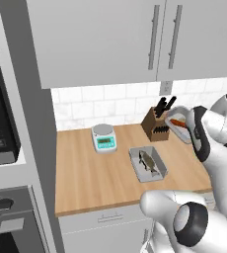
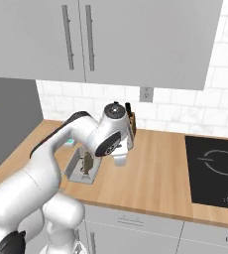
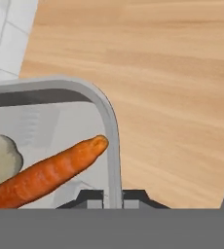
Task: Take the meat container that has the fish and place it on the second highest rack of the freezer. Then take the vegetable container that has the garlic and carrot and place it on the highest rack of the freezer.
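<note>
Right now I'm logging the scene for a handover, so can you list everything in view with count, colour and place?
fish tray: one, grey, mid counter, holding a dark fish.
vegetable tray: one, grey, right of the knife block, its rim between the gripper's fingertips.
carrot: one, orange, inside the vegetable tray.
garlic: one, whitish, beside the carrot.
kitchen scale: one, white and teal, back of counter.
knife block: one, brown, by the tiled wall.
counter: one, wood.
cooktop: one, black, counter's right end.
upper cabinets: grey, above.
gripper: one, dark, shut on the tray rim.
</note>
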Controlling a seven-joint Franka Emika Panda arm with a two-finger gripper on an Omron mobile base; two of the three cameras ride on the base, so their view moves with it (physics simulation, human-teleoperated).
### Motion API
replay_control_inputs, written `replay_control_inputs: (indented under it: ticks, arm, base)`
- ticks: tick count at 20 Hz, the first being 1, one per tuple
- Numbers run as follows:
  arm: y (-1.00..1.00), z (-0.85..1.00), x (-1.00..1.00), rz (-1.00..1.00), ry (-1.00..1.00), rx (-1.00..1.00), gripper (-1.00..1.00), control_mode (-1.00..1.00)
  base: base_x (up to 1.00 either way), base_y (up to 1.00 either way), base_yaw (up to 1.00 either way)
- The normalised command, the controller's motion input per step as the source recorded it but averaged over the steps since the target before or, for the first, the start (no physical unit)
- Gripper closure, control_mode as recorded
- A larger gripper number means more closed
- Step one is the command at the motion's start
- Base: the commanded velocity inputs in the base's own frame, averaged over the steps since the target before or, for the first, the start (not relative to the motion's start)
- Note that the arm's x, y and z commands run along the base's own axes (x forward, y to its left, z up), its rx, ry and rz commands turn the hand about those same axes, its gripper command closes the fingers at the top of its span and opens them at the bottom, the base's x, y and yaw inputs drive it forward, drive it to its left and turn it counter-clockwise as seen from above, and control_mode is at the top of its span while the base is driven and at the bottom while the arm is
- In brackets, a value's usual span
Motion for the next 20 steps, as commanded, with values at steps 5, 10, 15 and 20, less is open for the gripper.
replay_control_inputs:
  ticks: [5, 10, 15, 20]
  arm:
    - [0.69, 0.42, -0.34, -0.16, 0.03, 0.16, 1.00, -1.00]
    - [0.96, 0.07, -0.25, -0.09, 0.12, 0.20, 1.00, -1.00]
    - [0.77, 0.11, -0.25, 0.00, 0.02, 0.10, 1.00, -1.00]
    - [0.03, 0.02, -0.56, 0.00, -0.18, -0.02, 1.00, -1.00]
  base:
    - [0.00, 0.00, 0.00]
    - [0.00, 0.00, 0.00]
    - [0.00, 0.00, 0.00]
    - [0.00, 0.00, 0.00]
